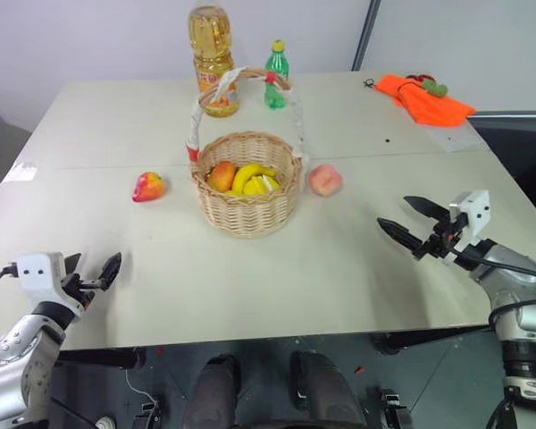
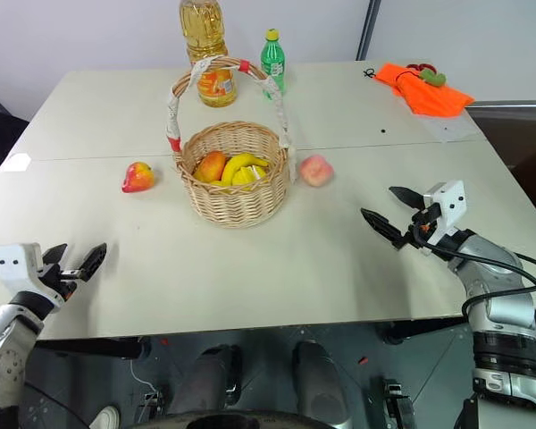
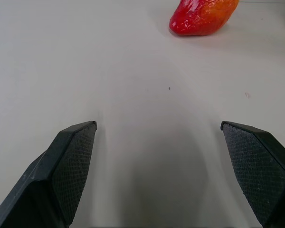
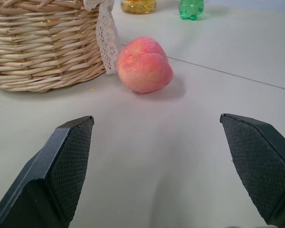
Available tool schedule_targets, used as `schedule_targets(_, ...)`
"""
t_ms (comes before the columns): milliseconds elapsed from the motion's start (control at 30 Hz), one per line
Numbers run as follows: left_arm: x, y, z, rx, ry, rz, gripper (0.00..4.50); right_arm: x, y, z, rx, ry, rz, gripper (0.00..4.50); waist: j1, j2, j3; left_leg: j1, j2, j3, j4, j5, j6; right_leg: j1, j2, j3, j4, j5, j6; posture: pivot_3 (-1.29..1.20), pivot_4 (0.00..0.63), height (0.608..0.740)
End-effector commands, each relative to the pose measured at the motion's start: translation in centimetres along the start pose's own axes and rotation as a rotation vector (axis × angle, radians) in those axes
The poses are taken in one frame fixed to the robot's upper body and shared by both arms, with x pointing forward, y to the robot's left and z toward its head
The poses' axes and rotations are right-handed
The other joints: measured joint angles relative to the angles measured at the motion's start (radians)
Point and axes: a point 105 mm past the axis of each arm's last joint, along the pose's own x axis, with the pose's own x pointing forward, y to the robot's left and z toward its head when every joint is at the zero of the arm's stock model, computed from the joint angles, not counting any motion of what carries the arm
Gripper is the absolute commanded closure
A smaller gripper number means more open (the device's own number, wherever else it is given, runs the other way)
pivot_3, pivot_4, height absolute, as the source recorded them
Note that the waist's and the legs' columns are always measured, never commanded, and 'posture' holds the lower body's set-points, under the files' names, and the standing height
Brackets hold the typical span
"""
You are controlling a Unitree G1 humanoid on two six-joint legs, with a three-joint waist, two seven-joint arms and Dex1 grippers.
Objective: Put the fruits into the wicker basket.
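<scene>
The wicker basket (image 1: 247, 189) stands mid-table, its tall white-wrapped handle arching over bananas and an orange fruit inside. A pink-orange peach (image 1: 324, 180) lies on the table just right of the basket, close to its wall (image 4: 42, 52). A glossy red-and-yellow fruit (image 1: 148, 186) lies left of the basket. My left gripper (image 1: 91, 271) hovers open near the table's front left edge, pointing toward the red fruit (image 3: 203, 16) some way ahead. My right gripper (image 1: 414, 223) is open at the right, aimed at the peach (image 4: 145, 64), with nothing between its fingers.
A large bottle of yellow oil (image 1: 213, 55) and a small green bottle (image 1: 276, 75) stand behind the basket. An orange cloth (image 1: 424, 98) lies at the table's far right corner. A seam runs across the pale tabletop (image 1: 250, 277).
</scene>
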Motion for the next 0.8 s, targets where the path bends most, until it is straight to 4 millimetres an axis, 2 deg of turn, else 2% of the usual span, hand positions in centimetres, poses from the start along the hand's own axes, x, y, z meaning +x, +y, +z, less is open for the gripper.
schedule_targets(33, -0.2, -0.1, 1.3, 0.027, -0.044, -0.003, 0.0, 0.0, 0.0, 1.0, -0.027, -0.03, 0.007, 0.07, 0.0, 0.0, 0.0, 0.0, 0.0, 0.0, 0.0, 0.0, 0.0, 0.0, 0.0, 0.0, 0.0, 0.0, 0.0, 0.0, 0.15, 0.74)
schedule_targets(267, 0.9, -1.0, 2.2, -0.021, -0.074, -0.038, 0.0, 0.1, 0.9, 1.3, -0.034, -0.036, 0.023, 0.07, 0.0, 0.0, 0.0, 0.0, 0.0, 0.0, 0.0, 0.0, 0.0, 0.0, 0.0, 0.0, 0.0, 0.0, 0.0, 0.0, 0.15, 0.74)
schedule_targets(500, 3.8, -2.2, 4.9, 0.028, -0.066, -0.056, 0.0, 1.5, 3.3, 3.7, -0.058, -0.056, 0.143, 0.07, -0.001, 0.0, 0.0, 0.0, 0.0, -0.001, 0.0, 0.0, 0.0, 0.0, 0.001, 0.0, 0.0, 0.0, 0.0, 0.0, 0.15, 0.74)
schedule_targets(700, 7.6, -4.0, 8.4, 0.135, -0.044, -0.128, 0.0, 1.9, 8.2, 7.6, -0.039, -0.094, 0.382, 0.07, 0.001, 0.0, 0.0, -0.001, -0.001, -0.001, 0.0, 0.0, 0.0, 0.0, 0.001, 0.0, 0.0, 0.001, 0.002, 0.0, 0.15, 0.74)
schedule_targets(800, 9.6, -4.6, 9.6, 0.202, -0.017, -0.16, 0.0, 2.3, 11.4, 9.5, -0.062, -0.121, 0.512, 0.07, -0.001, -0.001, 0.0, -0.001, -0.001, -0.001, 0.0, 0.0, 0.0, 0.0, 0.001, -0.001, 0.0, 0.002, 0.003, 0.0, 0.15, 0.74)
